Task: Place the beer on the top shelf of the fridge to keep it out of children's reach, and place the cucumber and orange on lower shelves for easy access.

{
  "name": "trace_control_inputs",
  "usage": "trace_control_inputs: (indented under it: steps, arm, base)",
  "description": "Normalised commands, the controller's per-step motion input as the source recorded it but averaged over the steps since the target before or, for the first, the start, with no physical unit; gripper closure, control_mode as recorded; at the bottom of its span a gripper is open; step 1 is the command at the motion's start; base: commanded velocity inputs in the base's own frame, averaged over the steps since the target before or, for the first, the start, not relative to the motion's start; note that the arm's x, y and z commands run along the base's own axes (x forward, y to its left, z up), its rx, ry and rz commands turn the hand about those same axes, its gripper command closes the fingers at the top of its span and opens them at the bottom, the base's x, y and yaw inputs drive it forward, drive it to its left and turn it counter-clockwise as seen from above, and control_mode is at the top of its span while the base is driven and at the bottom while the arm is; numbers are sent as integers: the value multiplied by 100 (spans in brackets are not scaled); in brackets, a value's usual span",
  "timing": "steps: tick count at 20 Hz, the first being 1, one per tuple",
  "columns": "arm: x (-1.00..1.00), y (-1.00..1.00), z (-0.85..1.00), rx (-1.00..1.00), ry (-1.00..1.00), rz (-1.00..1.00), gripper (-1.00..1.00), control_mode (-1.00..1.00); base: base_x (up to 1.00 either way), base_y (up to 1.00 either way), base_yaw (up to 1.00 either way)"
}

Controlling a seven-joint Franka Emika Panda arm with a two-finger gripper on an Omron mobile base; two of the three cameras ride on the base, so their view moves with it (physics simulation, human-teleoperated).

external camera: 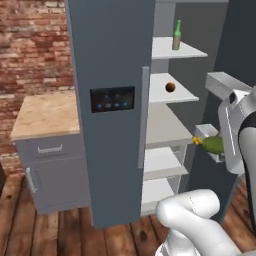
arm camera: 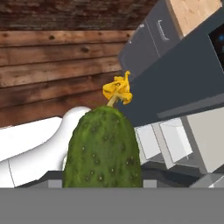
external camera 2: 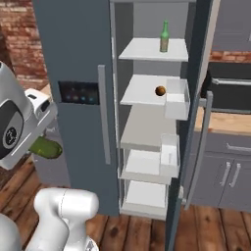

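Cucumber (arm camera: 103, 146) sits closest to the hand camera, gripped in the gripper (external camera: 216, 148), whose jaws are partly closed around its dark green body, yellow blossom end pointing outward. Biggest in the scene, the fridge (external camera: 110, 55) stands with its door open so the shelves can be reached. On the top shelf (external camera 2: 147, 49) stands the beer (external camera 2: 164, 37), upright. One shelf lower rests the orange (external camera 2: 160, 90), likely leaving just the cucumber to place.

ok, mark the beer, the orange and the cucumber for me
beer (external camera 2: 164, 38): right base view, on the label, bottle upright on the top shelf.
orange (external camera 2: 160, 90): right base view, middle of the fruit.
cucumber (arm camera: 103, 148): hand view, middle of its bumpy green body.
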Motion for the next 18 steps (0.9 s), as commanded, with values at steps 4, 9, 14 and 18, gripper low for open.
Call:
trace_control_inputs:
  steps: [4, 9, 14, 18]
  arm:
    - [0, 0, 0, 0, 0, 0, 100, 100]
    - [0, 0, 0, 0, 0, 0, 100, 100]
    - [0, 0, 0, 0, 0, 0, 100, 100]
    - [0, 0, 0, 0, 0, 0, 100, 100]
  base:
    - [52, 6, -22]
    - [64, 0, -4]
    - [64, -7, 0]
    - [52, -27, 0]
